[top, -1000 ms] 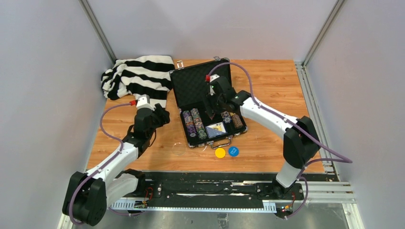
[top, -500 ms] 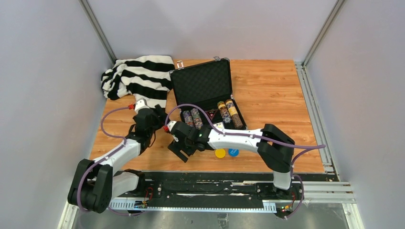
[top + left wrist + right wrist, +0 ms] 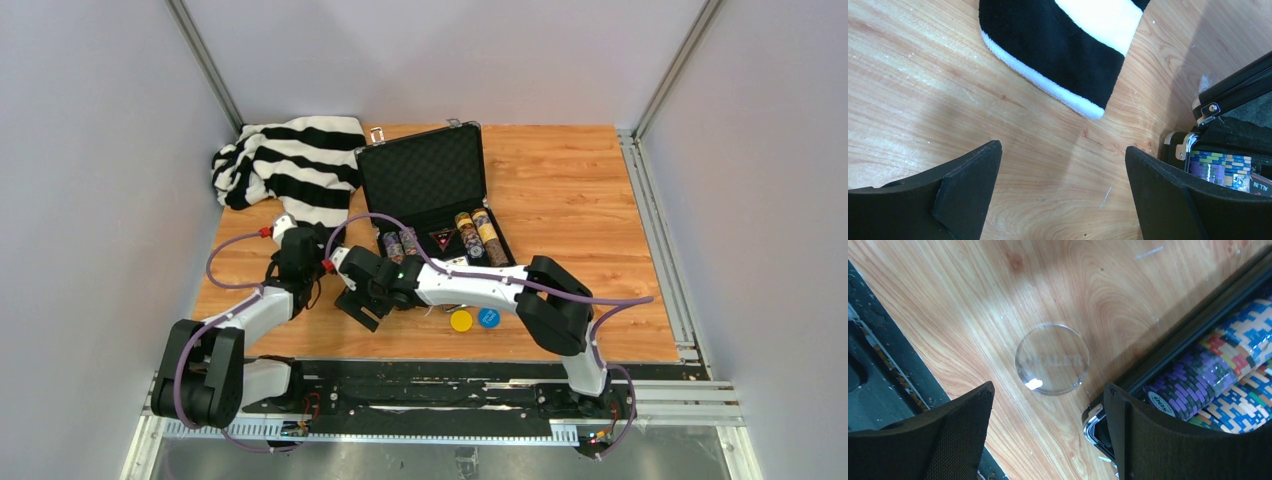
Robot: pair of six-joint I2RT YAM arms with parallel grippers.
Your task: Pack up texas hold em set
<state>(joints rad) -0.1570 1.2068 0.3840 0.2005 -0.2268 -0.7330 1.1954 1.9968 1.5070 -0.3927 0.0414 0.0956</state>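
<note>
Has the black case [image 3: 430, 215] lying open near the middle of the counter [image 3: 570, 200], lid raised toward 12 o'clock with dark foam showing inside. Holds chip rows [image 3: 400, 244] at the tray's 9 o'clock side and more chips at its 3 o'clock side, with a dark triangle [image 3: 441, 238] between them. Hides the tray's 6 o'clock part under the right arm [image 3: 480, 285], which reaches across from 3 o'clock.

Places the yellow disc [image 3: 461, 320] and the blue disc [image 3: 489, 317] just beside each other on the wood, at 6 o'clock of the case. Puts the clear disc [image 3: 1052, 359] flat on the counter off the case's corner at about 7 o'clock, near the rim but apart from it, with faint lettering on its face.

Sets the right hand [image 3: 1048, 392] over that clear disc, fingers spread wide to either side of it and pinching nothing; cannot tell how high above. Hangs the left hand [image 3: 1062, 150] at 9 o'clock of the case, fingers likewise spread and empty, over bare wood.

Lays the striped cloth [image 3: 290, 170] in a heap at 10 o'clock of the case, one corner reaching down just ahead of the left hand.
</note>
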